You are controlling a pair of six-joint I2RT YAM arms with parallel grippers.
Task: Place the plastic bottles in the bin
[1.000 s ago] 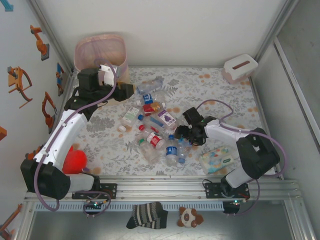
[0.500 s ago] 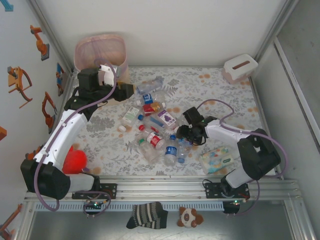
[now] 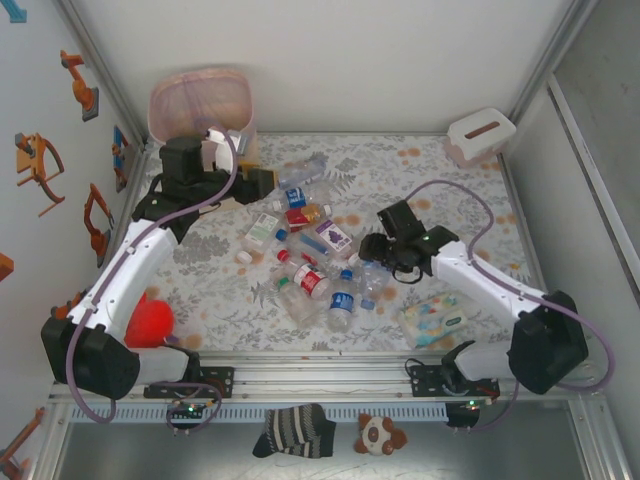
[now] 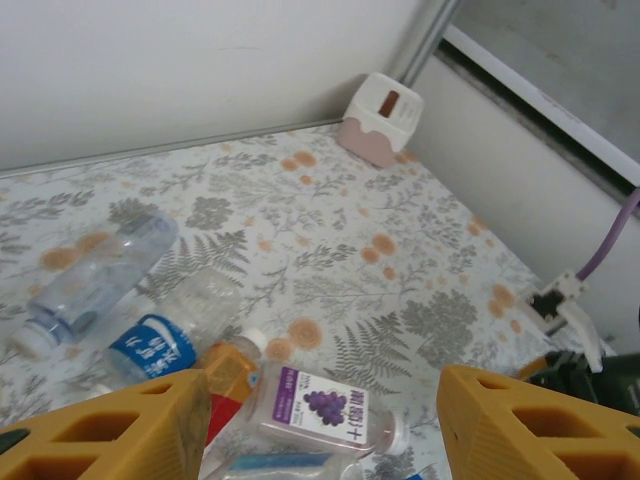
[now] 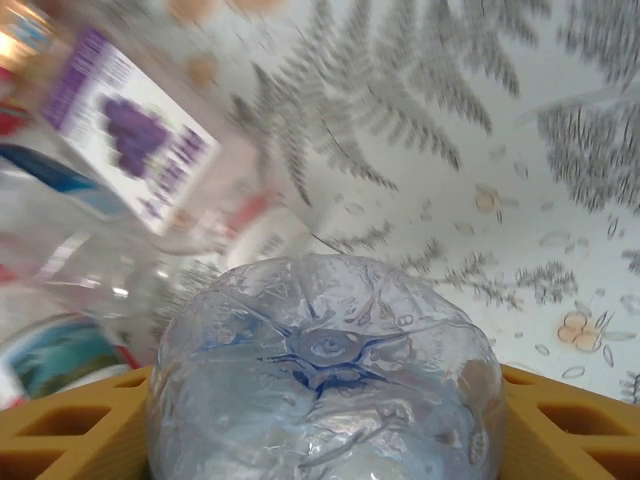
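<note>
Several plastic bottles (image 3: 312, 252) lie in a heap at mid-table, clear ones with red, blue and purple labels. The beige bin (image 3: 170, 92) with its pink liner stands at the far left corner. My right gripper (image 3: 380, 250) is at the heap's right edge. In the right wrist view it (image 5: 325, 425) is shut on a clear bottle (image 5: 325, 375), whose ribbed base faces the camera between the yellow fingers (image 5: 575, 425). My left gripper (image 3: 262, 182) hovers near the bin, open with nothing between its fingers (image 4: 110, 425). Below it lie a grape-label bottle (image 4: 330, 405) and a blue-label bottle (image 4: 150, 345).
A white tissue box (image 3: 480, 135) sits in the far right corner. A pastel wipes pack (image 3: 432, 318) lies near the right arm's base. A red soft object (image 3: 150, 322) rests by the left arm. White walls close in the table.
My right gripper has closed on the clear bottle and drawn up and slightly right of the heap, its arm stretching out. The left arm shifted only slightly.
</note>
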